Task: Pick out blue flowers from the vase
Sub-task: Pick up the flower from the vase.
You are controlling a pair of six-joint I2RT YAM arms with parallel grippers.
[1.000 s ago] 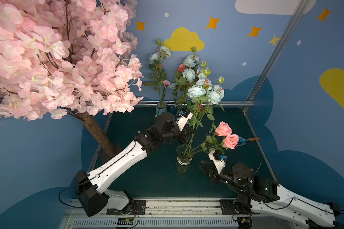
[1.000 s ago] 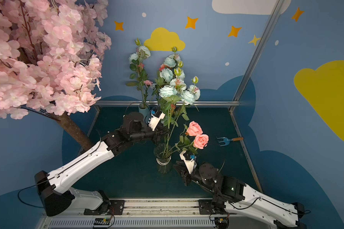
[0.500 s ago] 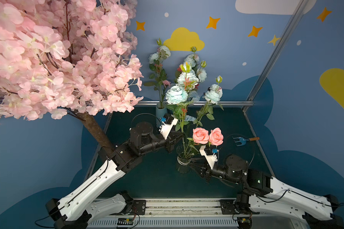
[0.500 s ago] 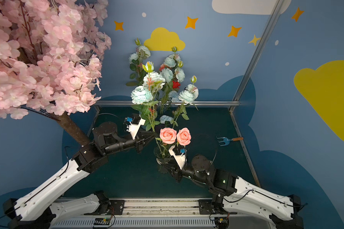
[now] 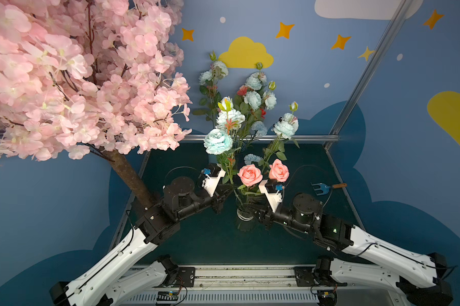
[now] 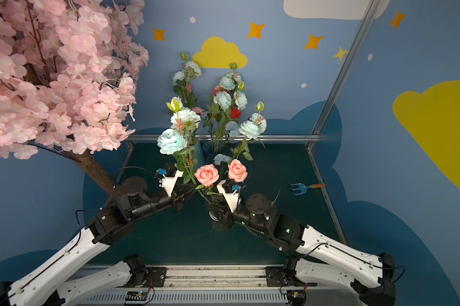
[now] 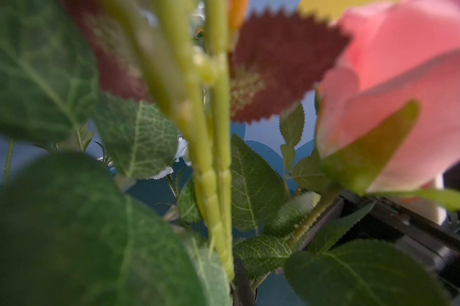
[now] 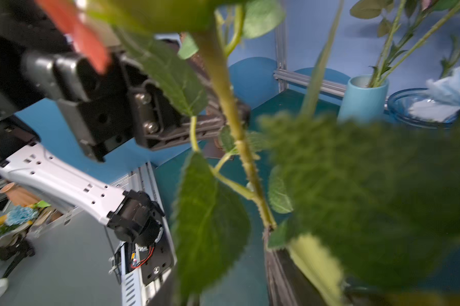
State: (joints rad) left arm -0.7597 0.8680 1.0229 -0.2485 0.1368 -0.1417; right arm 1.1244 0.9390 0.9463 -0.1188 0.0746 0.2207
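My left gripper (image 5: 224, 191) (image 6: 189, 188) is shut on the green stalk (image 7: 219, 201) of a blue flowers stem; its big aqua heads (image 5: 218, 141) (image 6: 171, 141) stand up left of the glass vase (image 5: 246, 216) (image 6: 215, 215). Leaves hide the stalk's lower end. My right gripper (image 5: 253, 208) (image 8: 223, 278) sits at the vase's mouth, jaws apart, a leaf between them and a thorny rose stem (image 8: 239, 148) against one finger (image 8: 279, 270). Two pink roses (image 5: 250, 174) rise from the vase, with another blue flowers stem (image 5: 284, 128) behind them.
A pink blossom tree (image 5: 77, 79) fills the left; its trunk (image 5: 128, 174) slants down beside my left arm. A light blue vase (image 8: 364, 100) and a blue glass vase (image 6: 213, 149) with more flowers stand at the back rail. A blue hand rake (image 5: 323, 188) lies at the right.
My left arm has drawn back to the left with its stem, carrying the aqua heads left. My right gripper slid left to the vase and its jaws widened; the roses swung left.
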